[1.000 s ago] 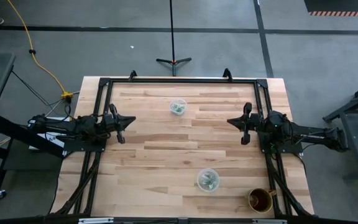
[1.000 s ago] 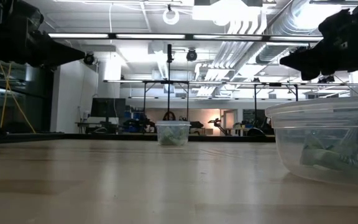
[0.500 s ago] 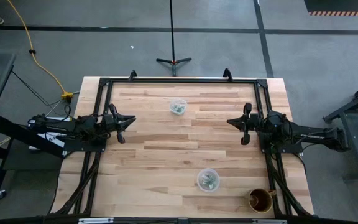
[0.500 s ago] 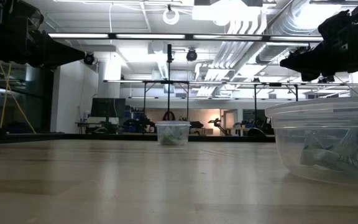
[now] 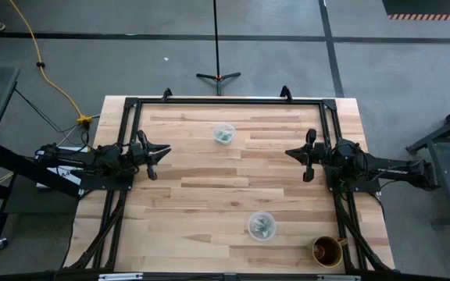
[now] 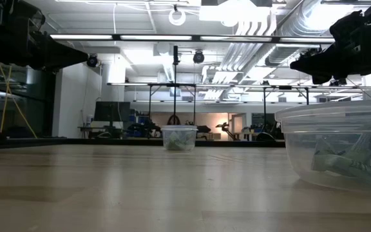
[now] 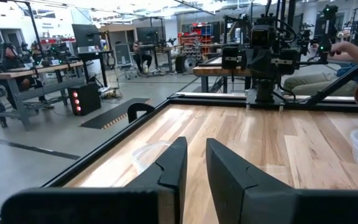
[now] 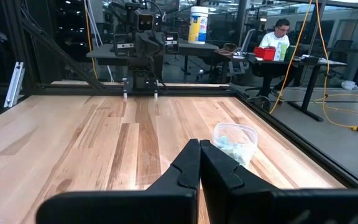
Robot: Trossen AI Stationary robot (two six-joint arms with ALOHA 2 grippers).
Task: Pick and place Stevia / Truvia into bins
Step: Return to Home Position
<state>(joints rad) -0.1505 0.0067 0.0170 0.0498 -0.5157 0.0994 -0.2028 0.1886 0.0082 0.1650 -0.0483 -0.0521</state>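
Observation:
Two clear cups stand on the wooden table: one at the far middle (image 5: 224, 134), one toward the near edge (image 5: 262, 225). Pale green and white sachets lie inside both, and they show in the near cup in the low view (image 6: 341, 161). No loose sachet shows on the table. My left gripper (image 5: 159, 152) hovers over the table's left side, its fingers a narrow gap apart (image 7: 196, 168) and empty. My right gripper (image 5: 294, 154) hovers over the right side, its fingers closed together (image 8: 199, 165) and empty. Both point toward the table's middle.
A brown mug (image 5: 328, 251) stands at the near right corner. A black frame (image 5: 225, 101) runs along the table's far and side edges. Bare wood lies between the two grippers (image 5: 225, 176). People sit at desks beyond the table (image 8: 277, 34).

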